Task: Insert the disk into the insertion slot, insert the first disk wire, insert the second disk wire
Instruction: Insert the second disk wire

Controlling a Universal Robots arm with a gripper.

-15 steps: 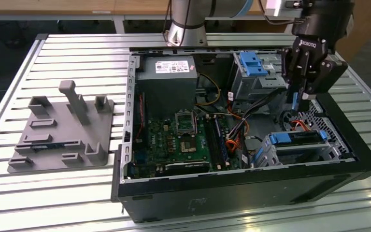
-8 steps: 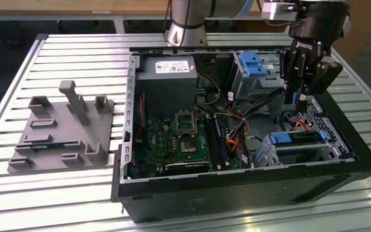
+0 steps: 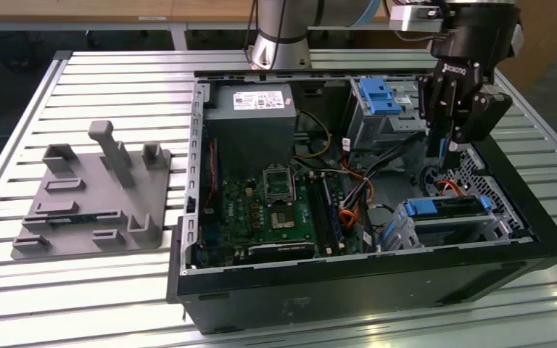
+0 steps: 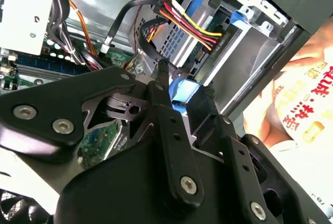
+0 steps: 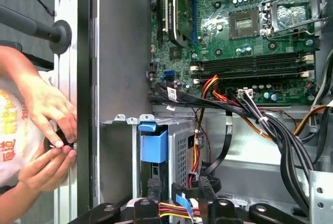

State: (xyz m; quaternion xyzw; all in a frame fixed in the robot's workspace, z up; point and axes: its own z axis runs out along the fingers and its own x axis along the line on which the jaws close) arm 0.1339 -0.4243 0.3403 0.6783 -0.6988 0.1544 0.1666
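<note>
**Step 1, disk insertion: judged complete.** Shows the flat silver hard drive in its bright blue plastic carrier (the disk) [image 3: 450, 208] lying level inside the low silver perforated sheet-metal drive cage (the insertion slot) [image 3: 463, 230]. Location in the exterior view: 4 o'clock within the open black tower computer case [image 3: 356, 290].

**Step 2, first disk wire: not verified.** Places a bundle of orange and red wires (perhaps the first disk wire) [image 3: 450, 187] at 12 o'clock of the disk, right at the carrier edge. Cannot confirm a seated plug.

**Step 3, second disk wire: judged outstanding.** Shows a bundle of orange, yellow and black wires [image 4: 190, 21] close ahead of the gripper in the second wrist view. No certain match to the second wire.

**Gripper.** Finds the black gripper [image 3: 452, 141] hanging inside the case at 2 o'clock, above the disk at its 12 o'clock. Just beside it, at 9 o'clock: the taller grey metal cage with a blue bracket [image 3: 380, 109]. The gripper is part open; cannot tell any hold.

**Surroundings.**
- A person's two hands [image 5: 47, 104] outside the case wall, pinching a small dark part, in the first wrist view.
- Grey moulded fixture [image 3: 95, 196] on the slatted metal bench [image 3: 114, 72], at 9 o'clock of the case and well apart from the work.
</note>
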